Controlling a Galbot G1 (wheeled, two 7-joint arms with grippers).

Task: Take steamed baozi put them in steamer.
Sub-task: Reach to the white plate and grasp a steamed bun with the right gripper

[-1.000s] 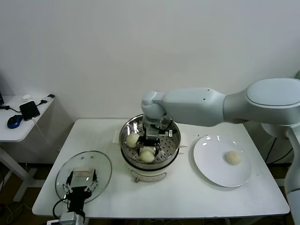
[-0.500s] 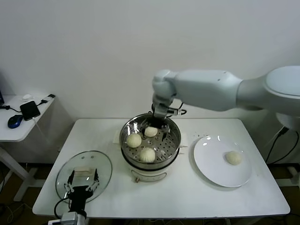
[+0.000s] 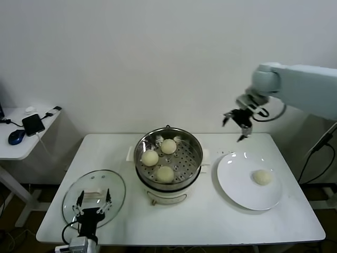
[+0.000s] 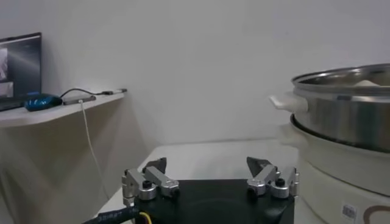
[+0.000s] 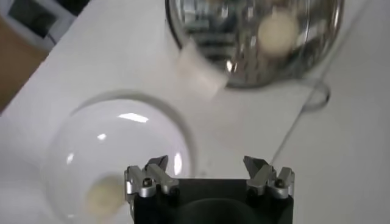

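Observation:
The steel steamer on its white base stands mid-table and holds three cream-white baozi on its perforated tray. A fourth baozi lies on the white plate to the right. My right gripper is open and empty, high in the air behind the plate's far edge. In the right wrist view the gripper hangs above the plate with its baozi, and the steamer lies farther off. My left gripper is open and parked low at the front left.
A round glass lid with a white handle lies on the table's left side, under the left gripper. A side table with a phone and a mouse stands at the far left. The steamer's side shows at the right edge of the left wrist view.
My right gripper has left a third baozi in the steamer, then lifted out and swung right and up to above the plate's far side. The left arm has not moved.

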